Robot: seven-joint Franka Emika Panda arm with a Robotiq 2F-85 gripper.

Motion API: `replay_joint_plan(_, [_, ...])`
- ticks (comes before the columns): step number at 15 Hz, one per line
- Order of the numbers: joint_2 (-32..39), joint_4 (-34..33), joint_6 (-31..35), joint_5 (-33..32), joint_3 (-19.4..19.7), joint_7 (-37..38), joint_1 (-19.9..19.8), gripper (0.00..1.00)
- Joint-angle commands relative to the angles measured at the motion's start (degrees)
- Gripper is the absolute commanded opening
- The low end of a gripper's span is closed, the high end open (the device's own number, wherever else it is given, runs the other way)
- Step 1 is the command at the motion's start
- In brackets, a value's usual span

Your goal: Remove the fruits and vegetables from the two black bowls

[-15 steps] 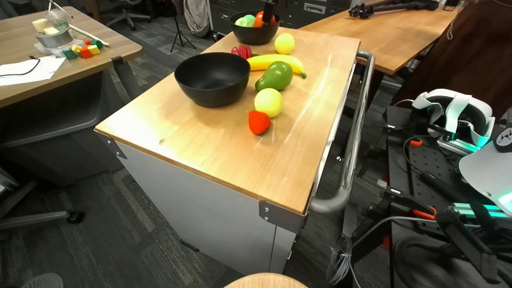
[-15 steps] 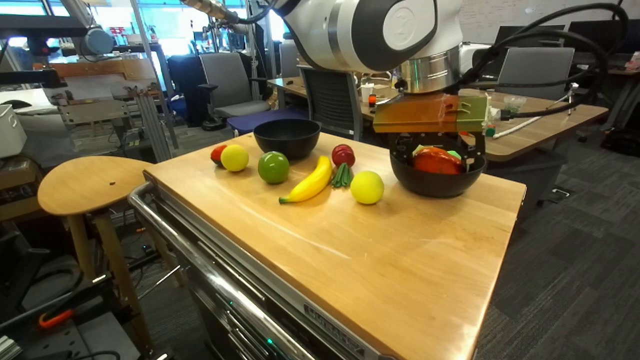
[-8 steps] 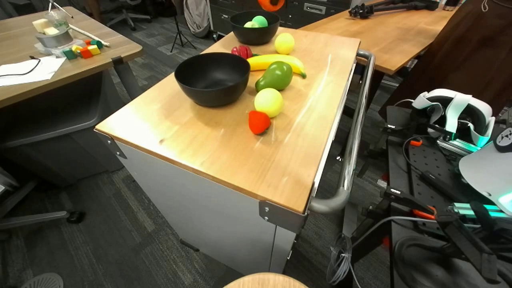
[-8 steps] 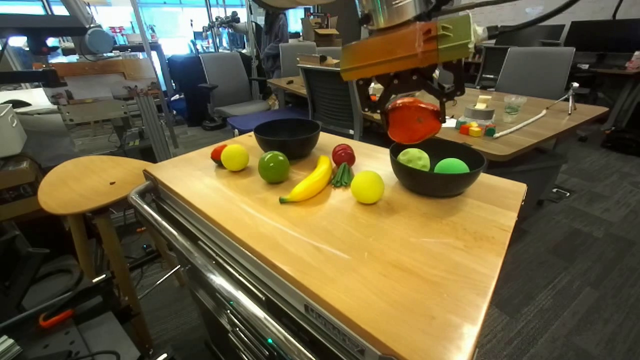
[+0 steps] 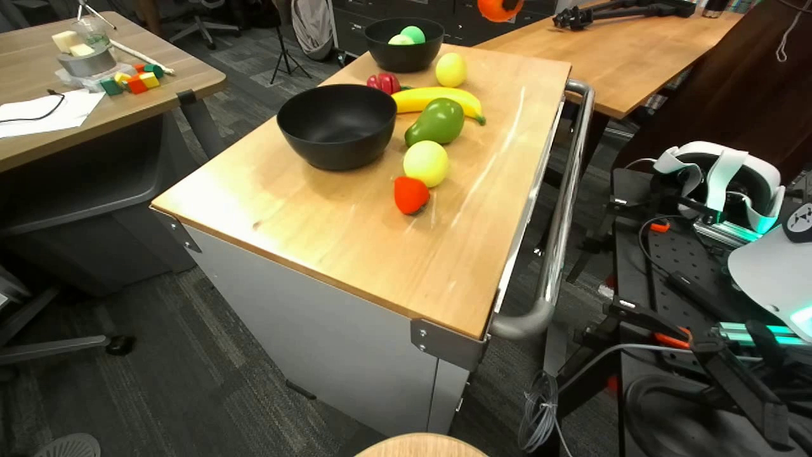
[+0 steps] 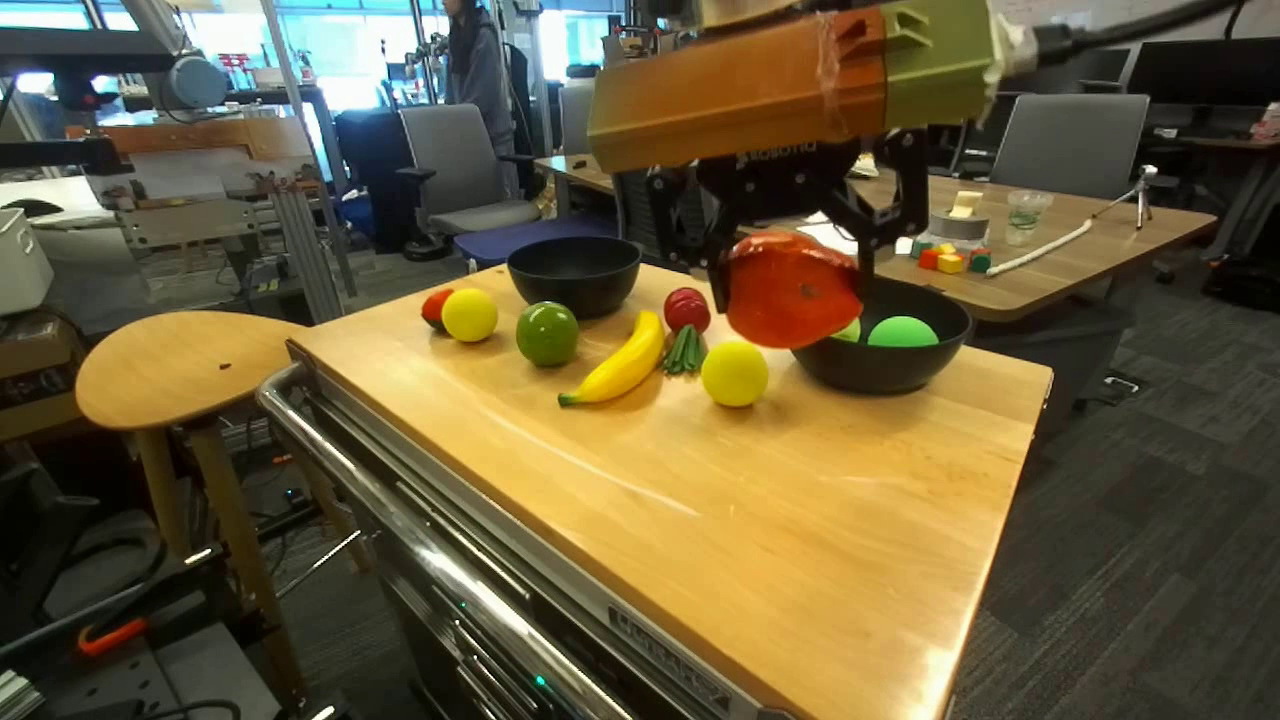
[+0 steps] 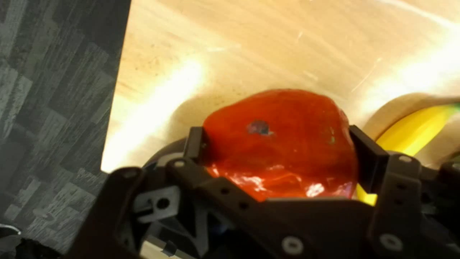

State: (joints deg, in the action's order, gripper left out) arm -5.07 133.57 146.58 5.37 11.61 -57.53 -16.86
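Red-orange toy vegetable [image 6: 793, 292], likely a bell pepper, hangs in the gripper [image 7: 279, 147], pads [image 7: 194, 144] pressed to opposite sides, which should stop so broad a piece slipping out. It is held up off the wooden top [image 6: 820, 500], probably to pass clear of the black bowl [image 6: 880, 378] where a green ball [image 6: 903, 331] and a paler green piece [image 5: 401, 40] lie. Banana [image 6: 615, 375] and avocado [image 5: 436, 120] sit loose beside the other black bowl [image 5: 339, 155], a place that suits pieces counted as removed; nothing shows inside that bowl
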Motion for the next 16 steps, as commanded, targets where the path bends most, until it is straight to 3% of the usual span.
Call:
replay_joint_plan(1, [1.1,1.8,-2.1,4.7,3.5,-7.1,1.8,0.66])
replay_joint_plan(5, [3.6,3.7,-0.4,6.9,3.5,-11.7,1.6,0.66])
replay_joint_plan(9, [6.5,2.7,0.5,6.8,2.3,-11.0,1.9,0.68])
replay_joint_plan(10, [7.0,2.4,0.9,6.8,2.0,-10.4,2.0,0.97])
replay_joint_plan(16, [1.8,-2.5,-4.5,8.7,0.6,-8.9,3.0,1.0])
